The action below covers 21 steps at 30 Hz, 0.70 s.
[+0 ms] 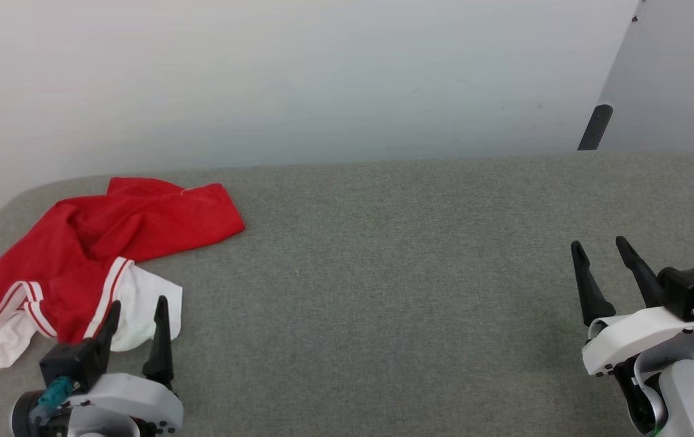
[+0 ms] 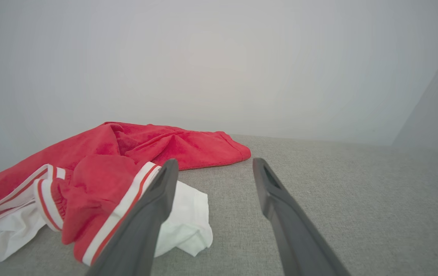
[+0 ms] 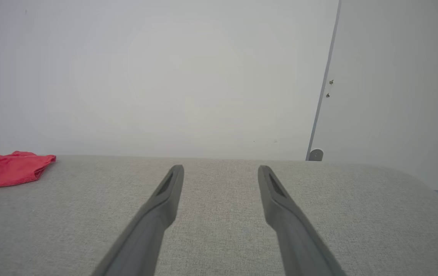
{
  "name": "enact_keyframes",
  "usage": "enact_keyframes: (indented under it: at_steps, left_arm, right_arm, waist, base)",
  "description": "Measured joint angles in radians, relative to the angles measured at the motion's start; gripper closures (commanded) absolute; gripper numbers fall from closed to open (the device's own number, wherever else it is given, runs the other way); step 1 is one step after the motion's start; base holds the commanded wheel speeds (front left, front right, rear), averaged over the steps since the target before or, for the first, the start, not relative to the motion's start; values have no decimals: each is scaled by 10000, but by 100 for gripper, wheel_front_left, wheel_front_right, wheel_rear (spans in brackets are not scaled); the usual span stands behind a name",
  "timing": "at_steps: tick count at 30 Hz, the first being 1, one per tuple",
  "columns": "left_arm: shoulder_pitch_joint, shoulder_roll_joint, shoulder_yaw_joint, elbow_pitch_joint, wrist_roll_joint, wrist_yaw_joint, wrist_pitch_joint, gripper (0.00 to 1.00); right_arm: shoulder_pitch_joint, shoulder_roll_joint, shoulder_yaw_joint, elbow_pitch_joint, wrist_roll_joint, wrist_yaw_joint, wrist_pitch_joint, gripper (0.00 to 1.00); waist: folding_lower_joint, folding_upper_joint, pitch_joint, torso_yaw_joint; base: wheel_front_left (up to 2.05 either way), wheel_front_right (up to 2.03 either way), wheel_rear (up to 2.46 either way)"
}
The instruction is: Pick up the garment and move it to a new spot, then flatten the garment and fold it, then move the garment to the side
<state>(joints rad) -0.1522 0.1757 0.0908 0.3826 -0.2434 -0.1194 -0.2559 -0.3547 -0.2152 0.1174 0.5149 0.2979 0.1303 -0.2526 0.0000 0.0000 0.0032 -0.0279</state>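
Lying crumpled at the far left of the grey fabric-covered counter (image 1: 383, 273), the red soft-fabric T-shirt with white sleeves and red-and-white striped trim (image 1: 110, 237) is held by neither arm. The left gripper (image 1: 139, 301) sits just beside its near white sleeve, jaws spread wide and empty. The right gripper (image 1: 597, 243) is well apart at the right, jaws likewise wide and empty.

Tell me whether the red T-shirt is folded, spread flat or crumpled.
Crumpled. The garment lies bunched on the grey cushion, its red body creased over itself and a white sleeve sticking out; no neat fold.
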Motion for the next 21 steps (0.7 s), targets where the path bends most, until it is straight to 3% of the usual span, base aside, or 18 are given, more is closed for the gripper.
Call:
enact_keyframes:
  at_steps: [21]
  left_arm:
    - [-232,56,-81,128,54,-54,-82,0]
  right_arm:
    - [202,165,-451,-88,-159,2,-84,0]
  waist:
    - [0,0,121,68]
  base:
    - [0,0,0]
